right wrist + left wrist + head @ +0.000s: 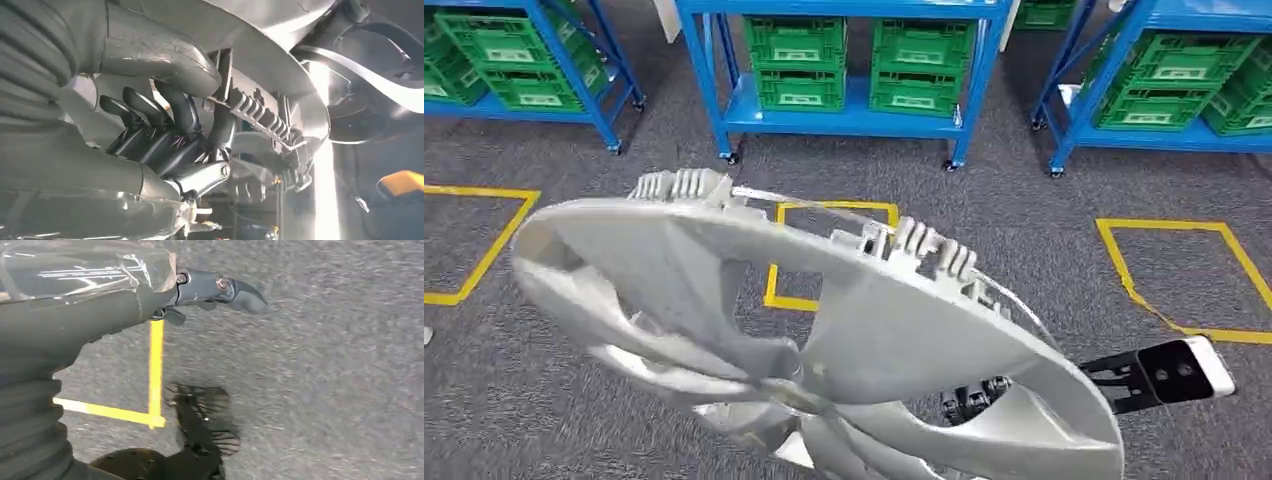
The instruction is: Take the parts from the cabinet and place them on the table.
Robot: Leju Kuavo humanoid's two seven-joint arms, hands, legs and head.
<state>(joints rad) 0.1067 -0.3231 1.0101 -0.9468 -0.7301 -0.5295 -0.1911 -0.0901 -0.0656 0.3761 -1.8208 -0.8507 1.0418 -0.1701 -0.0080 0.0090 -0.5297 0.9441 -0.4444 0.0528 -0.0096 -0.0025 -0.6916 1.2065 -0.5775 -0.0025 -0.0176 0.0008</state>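
Silver-grey plastic takes up most of the head view: a large round fan part (824,330) with curved blades, a wide rim and rows of ribbed clips along its upper edge is held tilted in front of the body, above grey carpet (1024,200). Behind it, yellow tape squares (1169,275) are marked on the floor, and blue racks (844,115) loaded with green crates (799,60) stand along the back. At the fan's lower right, dark fingertips (974,400) are seen at the rim, beside a black and white block on the wrist (1169,375).

What is hidden there is shown from close in the right wrist view: the right hand (170,125) is closed on the fan's rim (260,65), with the thick grey thumb laid over one face and the dark fingers curled against the other, near a ribbed clip (257,115). The blades are seen from underneath, dark against a bright strip of light.

In the left wrist view, the left hand (150,295) is seen over the carpet and a yellow tape corner (156,417), away from the fan. One dark finger (220,290) is stretched straight out, and nothing is seen in it; the rest of the hand is covered by the grey cover and clear film, so how far it is opened cannot be told.
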